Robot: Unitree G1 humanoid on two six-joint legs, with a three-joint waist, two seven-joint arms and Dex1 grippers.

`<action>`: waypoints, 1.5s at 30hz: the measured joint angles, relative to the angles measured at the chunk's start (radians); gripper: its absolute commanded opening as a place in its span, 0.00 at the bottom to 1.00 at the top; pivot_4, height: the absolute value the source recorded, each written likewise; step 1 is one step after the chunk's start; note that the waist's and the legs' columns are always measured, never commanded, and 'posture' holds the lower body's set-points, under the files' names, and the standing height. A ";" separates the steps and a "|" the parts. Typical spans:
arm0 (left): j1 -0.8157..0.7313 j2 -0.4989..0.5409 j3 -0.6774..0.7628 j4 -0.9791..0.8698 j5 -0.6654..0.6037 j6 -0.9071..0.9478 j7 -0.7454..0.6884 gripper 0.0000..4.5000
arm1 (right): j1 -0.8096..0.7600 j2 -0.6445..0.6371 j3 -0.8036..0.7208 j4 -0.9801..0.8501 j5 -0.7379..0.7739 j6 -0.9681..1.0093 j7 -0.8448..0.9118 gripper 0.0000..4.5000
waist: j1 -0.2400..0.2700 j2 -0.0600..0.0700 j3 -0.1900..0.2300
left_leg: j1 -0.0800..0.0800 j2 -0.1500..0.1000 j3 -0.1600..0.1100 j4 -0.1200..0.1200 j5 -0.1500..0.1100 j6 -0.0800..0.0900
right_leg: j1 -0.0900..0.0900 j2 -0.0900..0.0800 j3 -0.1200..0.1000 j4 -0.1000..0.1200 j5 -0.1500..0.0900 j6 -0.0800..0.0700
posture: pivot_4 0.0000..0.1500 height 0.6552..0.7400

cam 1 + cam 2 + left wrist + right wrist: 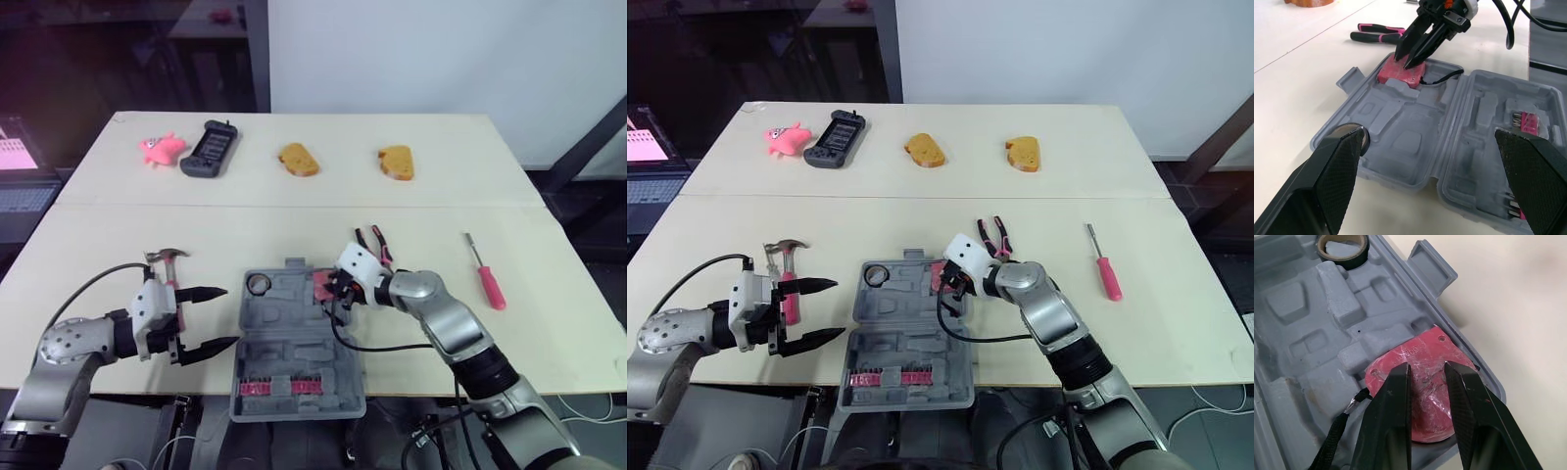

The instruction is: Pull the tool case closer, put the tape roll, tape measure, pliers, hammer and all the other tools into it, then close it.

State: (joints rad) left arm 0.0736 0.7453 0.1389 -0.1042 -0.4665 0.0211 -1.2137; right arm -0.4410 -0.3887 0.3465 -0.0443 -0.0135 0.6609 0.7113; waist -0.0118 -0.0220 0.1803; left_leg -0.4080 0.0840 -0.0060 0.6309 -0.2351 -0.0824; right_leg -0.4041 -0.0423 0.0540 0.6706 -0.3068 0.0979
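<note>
Right pincer (1426,368) tips touch tape measure (1422,348) in tool case (1308,335).

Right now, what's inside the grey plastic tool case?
The grey plastic tool case holds a black tape roll, a pink tape measure and a pink strip of bits. The right gripper hides part of the tape measure.

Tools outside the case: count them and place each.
3. The hammer lies left of the tool case; the pliers just beyond its far right corner; the screwdriver farther right. Others may be hidden.
</note>
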 measured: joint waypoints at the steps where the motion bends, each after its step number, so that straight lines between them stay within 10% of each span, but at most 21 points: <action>1: 0.000 0.001 0.000 0.000 0.000 0.000 0.000 1.00 | 0.000 0.001 0.000 -0.004 0.001 0.012 -0.002 0.25 | 0.000 0.000 0.000 | 0.000 0.000 0.000 0.000 0.000 0.000 | 0.000 0.000 0.000 0.000 0.000 0.000 | 1.00 1.00; 25: 0.000 0.019 0.023 0.005 0.000 0.001 0.001 1.00 | 0.012 0.044 -0.056 -0.060 0.116 0.189 -0.004 0.25 | -0.003 -0.005 -0.022 | 0.010 0.000 0.001 -0.008 -0.001 0.001 | 0.009 -0.001 0.000 -0.007 -0.003 -0.005 | 1.00 1.00; 39: 0.057 0.059 0.179 0.079 0.000 -0.004 0.039 1.00 | 0.190 -0.261 -0.373 -0.396 0.367 0.150 0.165 0.25 | -0.001 -0.001 -0.015 | -0.001 0.000 0.001 -0.005 -0.001 0.001 | -0.001 -0.001 0.000 -0.006 -0.003 -0.004 | 1.00 1.00; 45: 0.140 0.144 0.359 0.332 0.030 -0.061 0.044 1.00 | 0.544 -0.361 -0.731 -0.349 0.425 0.087 0.230 0.77 | -0.002 -0.001 -0.015 | -0.001 0.000 0.001 -0.005 -0.001 0.001 | -0.001 -0.001 0.000 -0.007 -0.004 -0.005 | 1.00 1.00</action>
State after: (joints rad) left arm 0.2136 0.8893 0.4974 0.2282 -0.4362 -0.0403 -1.1697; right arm 0.1026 -0.7502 -0.3850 -0.3932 0.4118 0.7476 0.9411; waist -0.0138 -0.0231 0.1657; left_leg -0.4086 0.0838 -0.0047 0.6255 -0.2359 -0.0816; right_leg -0.4054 -0.0435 0.0537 0.6638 -0.3105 0.0930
